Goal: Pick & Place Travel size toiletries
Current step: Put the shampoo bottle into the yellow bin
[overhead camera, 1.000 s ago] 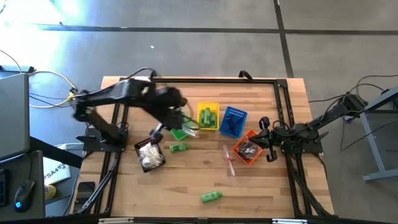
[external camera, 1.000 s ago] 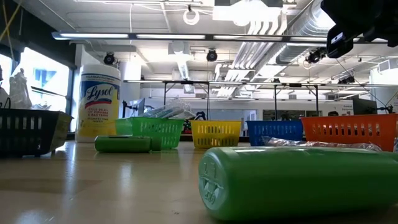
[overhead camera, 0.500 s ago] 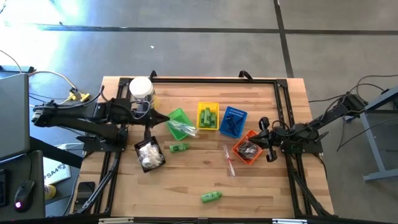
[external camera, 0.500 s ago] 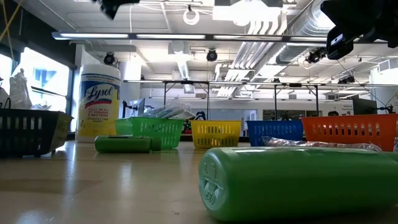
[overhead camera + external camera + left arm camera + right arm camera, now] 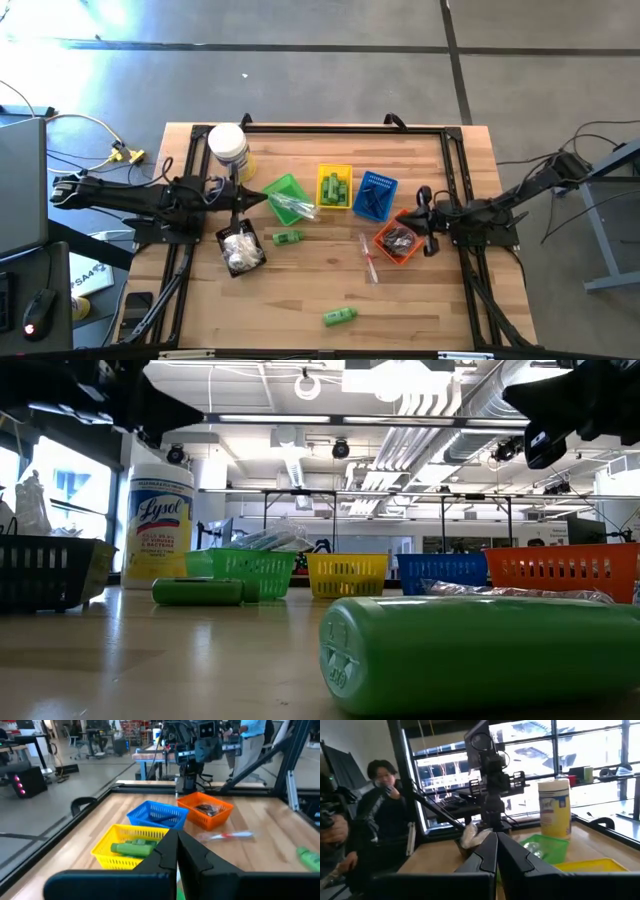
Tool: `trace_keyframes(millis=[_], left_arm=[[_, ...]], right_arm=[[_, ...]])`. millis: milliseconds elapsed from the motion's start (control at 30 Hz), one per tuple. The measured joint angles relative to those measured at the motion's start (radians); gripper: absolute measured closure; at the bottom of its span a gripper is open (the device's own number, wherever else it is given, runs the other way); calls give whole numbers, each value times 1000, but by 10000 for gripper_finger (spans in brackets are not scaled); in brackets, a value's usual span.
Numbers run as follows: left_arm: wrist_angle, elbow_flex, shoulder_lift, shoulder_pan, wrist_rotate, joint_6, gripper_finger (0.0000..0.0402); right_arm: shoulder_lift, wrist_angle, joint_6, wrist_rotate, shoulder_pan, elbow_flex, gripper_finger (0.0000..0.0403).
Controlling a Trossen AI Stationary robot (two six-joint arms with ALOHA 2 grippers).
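Note:
One small green bottle (image 5: pixel 339 317) (image 5: pixel 480 650) lies on its side near the table's near edge. A second bottle (image 5: pixel 288 238) lies beside the black basket (image 5: pixel 240 250), which holds white sachets. Clear-wrapped sticks (image 5: pixel 368 258) lie on the wood, and more sit in the green basket (image 5: pixel 288 200). The yellow basket (image 5: pixel 335 187) holds green bottles, and the orange basket (image 5: pixel 398 240) holds dark pouches. My left gripper (image 5: pixel 255 200) (image 5: pixel 177 836) is shut and empty, just left of the green basket. My right gripper (image 5: pixel 425 215) (image 5: pixel 496 836) is shut and empty, at the orange basket's right side.
A big white jar with a yellow label (image 5: pixel 228 145) (image 5: pixel 160 525) stands at the far left of the table. A blue basket (image 5: pixel 375 195) sits between the yellow and orange ones. A black frame rims the table. A person (image 5: pixel 385 810) stands beyond the table's left side.
My left arm has drawn back from above the green basket toward the table's left edge and come down low, which uncovers the white jar. Its gripper now points level at the green basket. The objects have stayed put, and my right arm has shifted slightly.

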Motion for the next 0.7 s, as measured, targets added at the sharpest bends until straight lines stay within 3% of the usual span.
trace_keyframes(millis=[200,400,700], left_arm=[[-9,-45,-1,0,-3,46,401],[159,-169,-1,0,-26,36,401],[236,-230,-1,0,-65,92,401]], right_arm=[[0,-30,25,-19,-123,0,400],[-1,-31,44,-197,-251,0,400],[-1,-77,47,-266,-318,0,400]])
